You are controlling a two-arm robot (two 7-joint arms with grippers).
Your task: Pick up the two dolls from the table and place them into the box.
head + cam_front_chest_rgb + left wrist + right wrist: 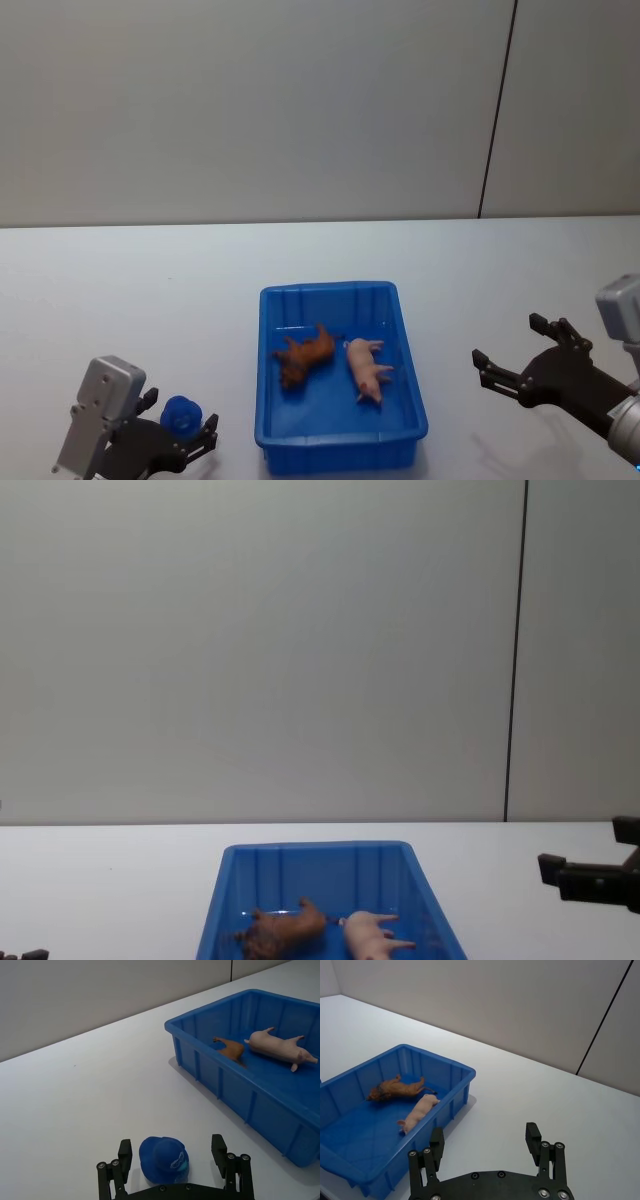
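Two dolls (330,362) lying in box (340,292), between wide-open, empty left hand (185,428), right hand (510,358).

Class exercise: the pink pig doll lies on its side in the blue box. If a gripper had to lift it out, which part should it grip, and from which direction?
Probably the trunk of the pink pig doll, from straight above. It lies on its side on the floor of the blue box, legs stretched sideways away from the brown doll. The walls block a sideways approach; the thin legs offer little hold.
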